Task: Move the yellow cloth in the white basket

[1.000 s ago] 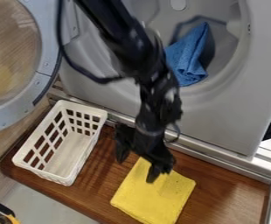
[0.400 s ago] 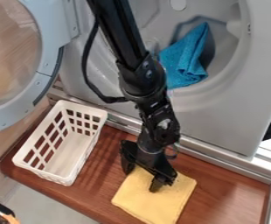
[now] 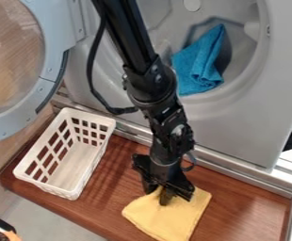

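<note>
The gripper (image 3: 160, 193) draws its jaws in from wide to narrow, with the white basket (image 3: 48, 187) at left and, rightward on the wooden surface (image 3: 237, 200), the yellow cloth (image 3: 172, 221) pinched between them, probably light, soft and limp, best held by a thick gathered fold

Basket (image 3: 74, 162) left of cloth (image 3: 171, 220), both on board (image 3: 239, 202); other cloth (image 3: 200, 63) behind, in drum (image 3: 240, 49).
</note>
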Controlling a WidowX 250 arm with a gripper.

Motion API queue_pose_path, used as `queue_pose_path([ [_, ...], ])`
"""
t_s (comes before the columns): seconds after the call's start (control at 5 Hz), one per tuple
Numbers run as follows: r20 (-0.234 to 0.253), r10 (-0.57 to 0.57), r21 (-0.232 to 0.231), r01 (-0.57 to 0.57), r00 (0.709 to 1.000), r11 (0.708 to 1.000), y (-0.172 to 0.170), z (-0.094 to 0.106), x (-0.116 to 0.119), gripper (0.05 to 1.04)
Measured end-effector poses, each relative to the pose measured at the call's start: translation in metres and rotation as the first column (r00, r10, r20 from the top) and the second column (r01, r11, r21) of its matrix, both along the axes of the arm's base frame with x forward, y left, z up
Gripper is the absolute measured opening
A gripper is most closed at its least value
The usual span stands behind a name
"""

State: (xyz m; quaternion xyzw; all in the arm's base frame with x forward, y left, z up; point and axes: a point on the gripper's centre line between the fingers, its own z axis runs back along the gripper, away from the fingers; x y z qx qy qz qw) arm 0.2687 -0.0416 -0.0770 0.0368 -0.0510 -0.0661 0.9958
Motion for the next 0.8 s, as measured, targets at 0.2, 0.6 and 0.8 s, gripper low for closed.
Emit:
queue_pose_path([
  [0.2, -0.026, -0.038, -0.014, 0.038, 0.999, 0.999, -0.002, 0.012, -0.005, 0.183],
  [0.6, 0.08, -0.016, -0.083, 0.022, 0.997, 0.996, 0.03, 0.106, 0.002, 0.084],
  [0.8, -0.013, 0.039, -0.045, -0.039, 0.999, 0.998, 0.073, 0.15, 0.0, 0.084],
])
